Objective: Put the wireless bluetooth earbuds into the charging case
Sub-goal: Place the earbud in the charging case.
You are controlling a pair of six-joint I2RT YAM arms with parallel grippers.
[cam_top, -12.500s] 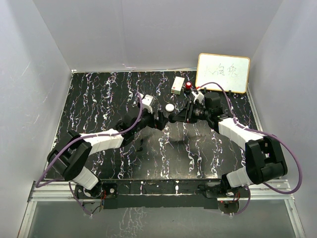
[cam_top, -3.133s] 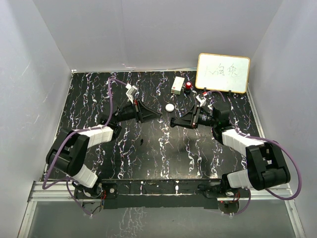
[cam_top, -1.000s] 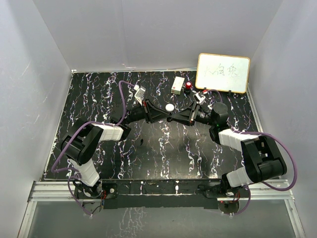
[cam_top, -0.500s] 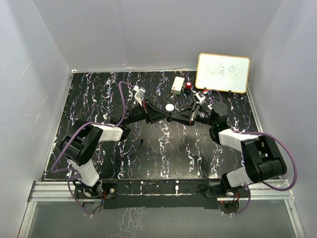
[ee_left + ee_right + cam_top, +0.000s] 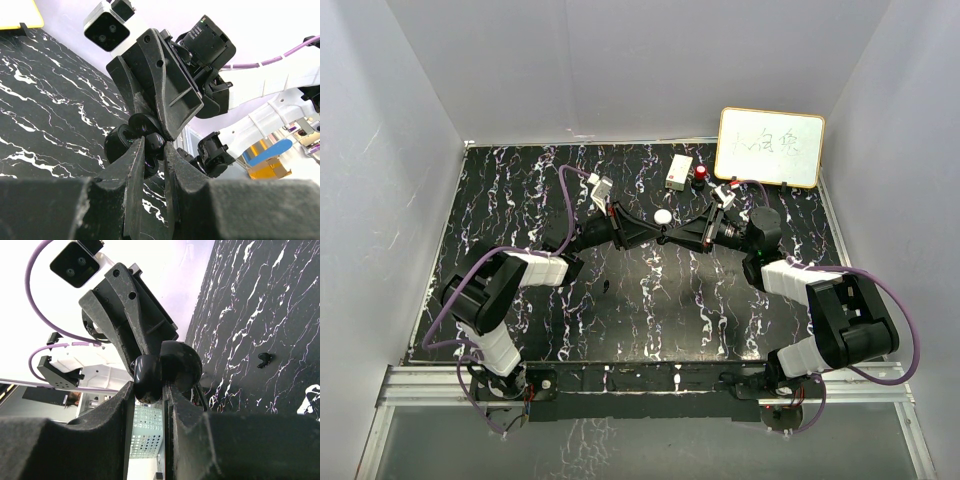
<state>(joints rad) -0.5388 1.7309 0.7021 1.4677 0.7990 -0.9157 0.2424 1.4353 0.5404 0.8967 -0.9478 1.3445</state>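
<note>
Over the middle of the table my two grippers meet tip to tip. The right gripper (image 5: 672,237) (image 5: 150,390) is shut on the round black charging case (image 5: 148,376), whose lid (image 5: 181,364) stands open. My left gripper (image 5: 658,236) (image 5: 155,150) is shut on a small glossy black earbud (image 5: 155,142), pressed up against the case (image 5: 119,146). A second tiny black earbud (image 5: 608,287) (image 5: 263,359) lies loose on the table, nearer the left arm.
A white round puck (image 5: 663,216) sits just behind the grippers. Farther back stand a white box (image 5: 678,172), a small red object (image 5: 701,174) and a whiteboard (image 5: 770,147). Grey walls close in the marbled black table (image 5: 520,200).
Three seconds ago the grippers were apart; the left one has swung right to meet the right one. Over the last second nothing has visibly moved.
</note>
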